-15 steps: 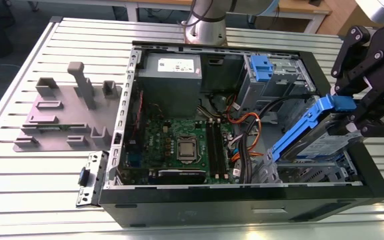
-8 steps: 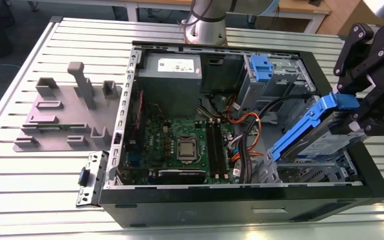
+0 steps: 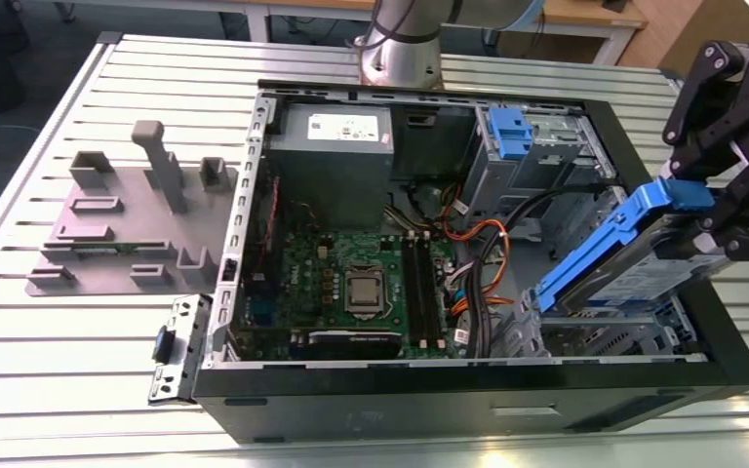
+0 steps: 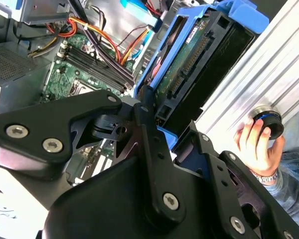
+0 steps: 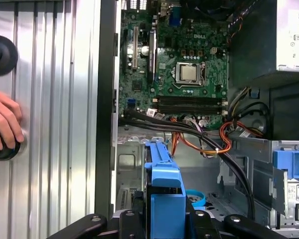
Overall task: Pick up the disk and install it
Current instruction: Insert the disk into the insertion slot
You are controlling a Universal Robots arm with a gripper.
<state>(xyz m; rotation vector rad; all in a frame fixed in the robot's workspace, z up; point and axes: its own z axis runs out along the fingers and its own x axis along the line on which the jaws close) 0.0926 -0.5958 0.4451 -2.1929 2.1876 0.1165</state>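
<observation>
- Gripper (image 3: pixel 726 219): black linkage claw, clamped on the disk at the exterior view's right edge, about 3 o'clock of the open computer case (image 3: pixel 348 414).
- Disk (image 3: pixel 635 278): silver drive in a blue bracket, held tilted with its low end toward the drive bay (image 3: pixel 609 336) at the case's 4 o'clock corner; the slant likely suits sliding it into the bay. Not yet seated.
- Motherboard (image 3: pixel 362 283): lies flat at the case centre, with orange and black cables (image 3: pixel 479 263) bundled between it and the bay, close to the disk's low end.
- Grey stand (image 3: pixel 128 219): rests on the slatted table (image 3: pixel 36 390) at 9 o'clock of the case, well apart from the work.
- Second wrist view: adds the disk's connector edge (image 4: pixel 189 64).
- Both wrist views: add a person's hand (image 5: pixel 5 122) on a round black knob (image 5: pixel 1 54) outside the case.
</observation>
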